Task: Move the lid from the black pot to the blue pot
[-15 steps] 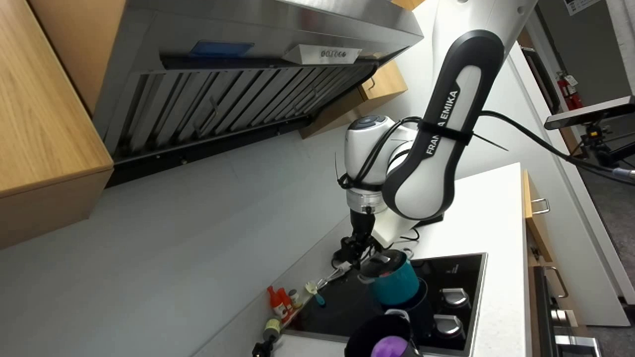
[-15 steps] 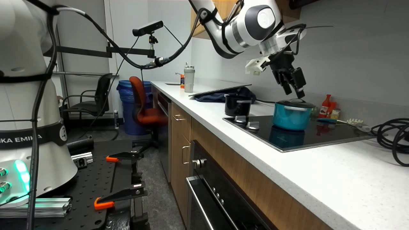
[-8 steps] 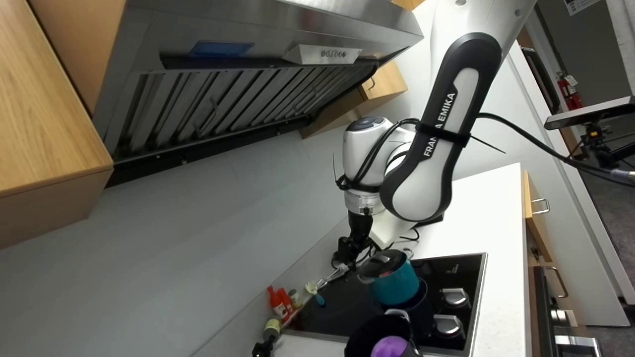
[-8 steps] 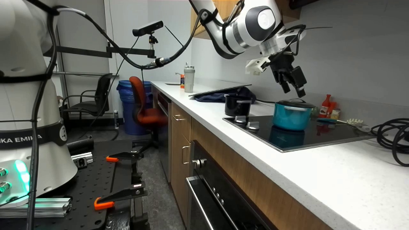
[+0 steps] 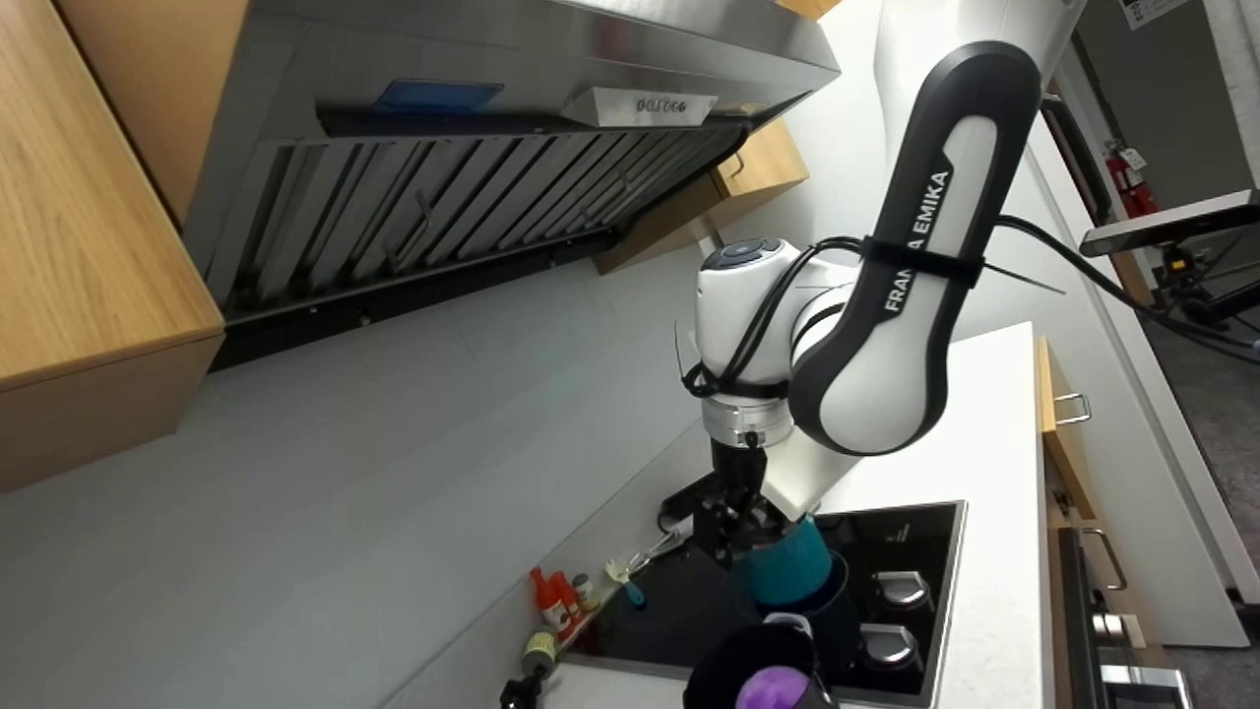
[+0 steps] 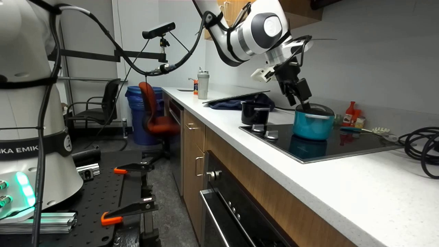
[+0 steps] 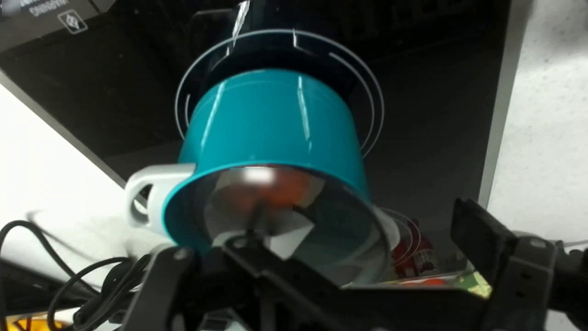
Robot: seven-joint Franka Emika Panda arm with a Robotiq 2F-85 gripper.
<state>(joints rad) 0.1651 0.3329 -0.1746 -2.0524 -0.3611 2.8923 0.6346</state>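
The robot arm (image 6: 264, 31) leans over the black glass cooktop (image 6: 356, 145), and its hand (image 6: 299, 105) points down at a slant over one side of the blue pot (image 6: 313, 126). The fingers (image 7: 480, 243) stand well apart in the wrist view; in an exterior view one fingertip overlaps the lid (image 6: 321, 109), and whether it touches cannot be told. The lid is on the blue pot and looks tilted: in the wrist view a strip of the pot's teal inner wall shows at one side of it, and the pane catches blurred orange and white patches. The blue pot itself stands upright on the cooktop.

The black pot (image 6: 254, 115) stands upright on the white desk (image 6: 360, 187), just beside the cooktop and near its silver knobs (image 6: 271, 134); an exterior view shows a purple object (image 5: 773, 687) inside it. Toward the wall (image 6: 384, 68), a red bottle (image 6: 349, 114) and a small jar (image 6: 360, 122) stand close together, and a teal-handled pasta server (image 6: 380, 130) lies along the cooktop's wall-side edge. Farther along the desk stands a grey shaker bottle (image 6: 203, 85).
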